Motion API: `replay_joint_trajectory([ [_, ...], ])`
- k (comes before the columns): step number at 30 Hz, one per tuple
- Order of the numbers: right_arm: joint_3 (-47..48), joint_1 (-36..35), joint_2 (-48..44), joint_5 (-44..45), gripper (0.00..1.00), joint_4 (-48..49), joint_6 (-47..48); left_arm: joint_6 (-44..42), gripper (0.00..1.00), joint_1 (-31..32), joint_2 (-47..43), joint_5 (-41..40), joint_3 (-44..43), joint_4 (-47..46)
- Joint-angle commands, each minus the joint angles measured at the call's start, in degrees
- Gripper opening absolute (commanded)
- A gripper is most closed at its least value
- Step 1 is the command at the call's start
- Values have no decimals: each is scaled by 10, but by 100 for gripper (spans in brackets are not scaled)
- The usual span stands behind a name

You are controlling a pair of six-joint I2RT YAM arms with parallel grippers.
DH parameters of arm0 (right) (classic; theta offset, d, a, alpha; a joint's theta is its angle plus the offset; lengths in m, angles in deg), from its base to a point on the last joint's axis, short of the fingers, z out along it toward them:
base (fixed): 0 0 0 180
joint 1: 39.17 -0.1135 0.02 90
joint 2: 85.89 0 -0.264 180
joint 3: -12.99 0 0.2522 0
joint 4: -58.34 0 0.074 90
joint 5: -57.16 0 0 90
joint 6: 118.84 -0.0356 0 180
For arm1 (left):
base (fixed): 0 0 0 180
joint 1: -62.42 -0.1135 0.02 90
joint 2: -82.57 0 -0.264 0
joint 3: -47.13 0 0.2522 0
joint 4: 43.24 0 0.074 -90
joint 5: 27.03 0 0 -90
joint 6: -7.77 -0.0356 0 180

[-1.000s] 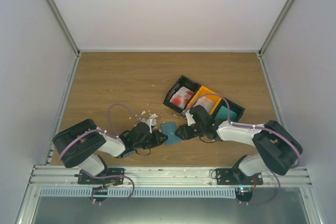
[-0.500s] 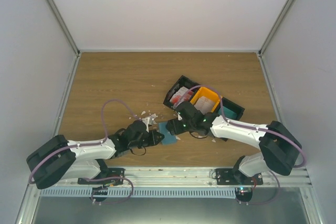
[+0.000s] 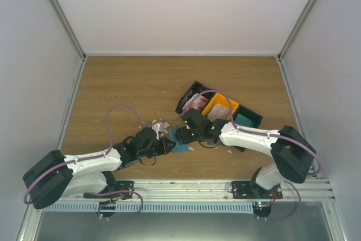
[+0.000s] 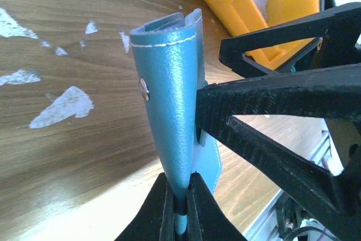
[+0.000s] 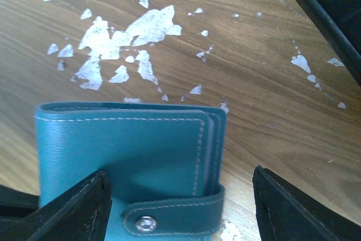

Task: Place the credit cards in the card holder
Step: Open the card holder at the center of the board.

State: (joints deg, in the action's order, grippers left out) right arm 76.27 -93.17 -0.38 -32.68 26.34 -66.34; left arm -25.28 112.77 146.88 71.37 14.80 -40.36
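The holder [image 4: 169, 117] is held on edge above the table [image 3: 124, 94], just off the tray's [image 3: 190, 90] near-left corner, folded shut, with its snap strap [image 5: 169, 218] wrapped round one side. The left gripper [image 4: 177, 198] is clamped on the holder's lower edge, its two fingers pressed together on the leather. The right gripper [image 5: 180, 176] comes from the tray side with its jaws wide apart, both on the same side of the holder. In the left wrist view one of its black fingers [image 4: 265, 97] touches the holder's flat face. The other finger is clear of the holder.

The cards are all in the tray: red-and-white ones [image 3: 196, 102] in its left compartment, whitish ones [image 3: 217, 112] in the orange bin [image 3: 225, 104] in the middle, and a teal one [image 3: 243, 119] at its right end. White scraps [image 5: 138, 38] litter the wood to the left of the tray.
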Motion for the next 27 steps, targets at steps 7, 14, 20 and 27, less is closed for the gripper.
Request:
replay_joint_trajectory([
  [7, 0, -7, 35, 130, 49, -89, -55, -26, 0, -4, -37, -28, -23, -5],
  [14, 12, -6, -3, 134, 37, -104, -56, -29, 0, -8, -31, -27, -25, 1],
  [20, 2, -6, -60, 32, 56, -4, -21, -37, 0, -9, -27, -25, -33, -2],
  [27, 7, -6, -33, -15, 61, 4, -8, -44, 0, -9, -19, -11, -37, -8],
])
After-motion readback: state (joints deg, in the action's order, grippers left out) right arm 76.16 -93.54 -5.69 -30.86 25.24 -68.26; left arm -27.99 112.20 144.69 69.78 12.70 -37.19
